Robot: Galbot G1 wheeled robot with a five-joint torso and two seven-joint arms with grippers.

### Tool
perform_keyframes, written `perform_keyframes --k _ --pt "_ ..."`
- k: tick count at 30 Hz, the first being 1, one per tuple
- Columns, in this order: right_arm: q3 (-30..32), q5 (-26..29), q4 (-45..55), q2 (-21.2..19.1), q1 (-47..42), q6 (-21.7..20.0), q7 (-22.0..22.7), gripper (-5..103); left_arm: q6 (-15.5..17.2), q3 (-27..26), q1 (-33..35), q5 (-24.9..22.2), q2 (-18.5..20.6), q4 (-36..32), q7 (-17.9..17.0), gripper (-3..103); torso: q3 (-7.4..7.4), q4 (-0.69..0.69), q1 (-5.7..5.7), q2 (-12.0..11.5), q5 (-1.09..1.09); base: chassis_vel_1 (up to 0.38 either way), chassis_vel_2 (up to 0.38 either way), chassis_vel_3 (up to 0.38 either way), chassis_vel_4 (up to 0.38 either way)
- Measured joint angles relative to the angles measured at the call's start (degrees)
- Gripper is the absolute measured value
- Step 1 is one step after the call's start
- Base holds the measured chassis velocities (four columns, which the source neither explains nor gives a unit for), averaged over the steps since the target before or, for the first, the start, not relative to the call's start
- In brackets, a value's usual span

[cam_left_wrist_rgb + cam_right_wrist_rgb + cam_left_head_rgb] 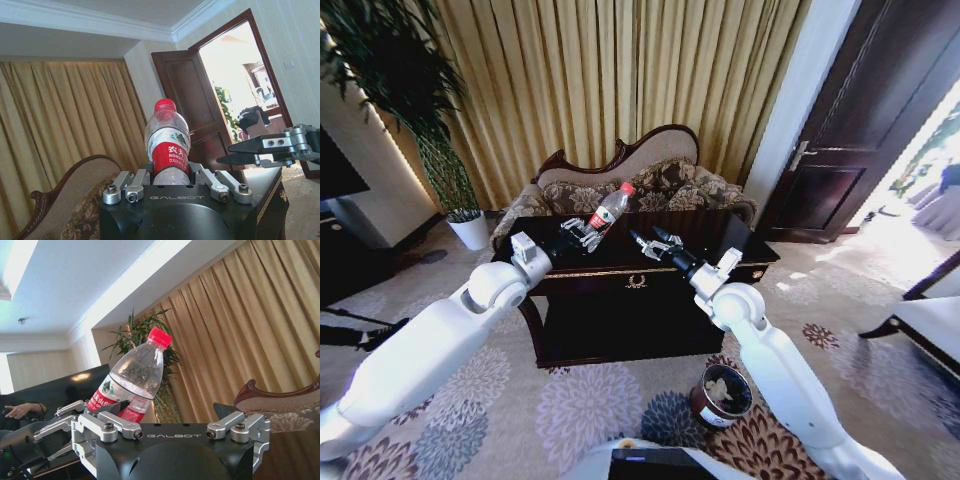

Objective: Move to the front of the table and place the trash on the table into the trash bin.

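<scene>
White paper wads (724,389) in trash bin (706,411)

Count from where I stand: one clear bottle (608,211) with a red cap, one dark table (636,268), one round trash bin (722,396) on the carpet, two grippers over the tabletop, the left gripper (582,232) and the right gripper (649,240). One sofa (650,180) and one potted plant (470,228) behind. White wads inside the bin look like several, but I cannot count them.
</scene>
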Motion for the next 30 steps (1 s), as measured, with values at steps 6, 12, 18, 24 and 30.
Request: perform_keyframes --k 6,12,18,24,30 --pt "-1.51 0.94 -1.35 0.63 1.86 -0.05 0.00 100 0.10 0.39 0.13 -0.05 0.25 -0.73 0.09 34 0.00 0.00 0.00 0.00 0.00 0.000 0.000 0.000 0.000" --pt "-2.05 2.23 -1.85 1.24 3.20 -0.09 0.00 100 0.15 1.26 0.13 -0.06 0.31 -1.34 0.10 34 0.00 0.00 0.00 0.00 0.00 0.000 0.000 0.000 0.000" --pt "-2.32 2.99 -1.16 1.12 3.53 -0.44 0.00 100 0.17 3.12 -0.84 -0.04 0.24 -1.24 0.26 34 0.00 0.00 -0.01 0.00 0.00 0.000 0.000 0.000 0.000" --pt "-3.02 3.32 -0.42 1.07 3.46 -0.60 0.00 100 0.19 5.85 -3.07 -0.02 -0.09 -1.00 0.30 34 0.00 -0.01 0.00 0.00 0.00 0.000 0.000 0.000 0.000" --pt "-3.49 3.36 -0.24 1.36 3.32 -0.66 0.00 100 0.21 7.45 -4.41 -0.02 -0.03 -0.87 0.37 34 0.00 0.00 0.00 0.00 0.00 0.000 0.000 0.000 0.000"
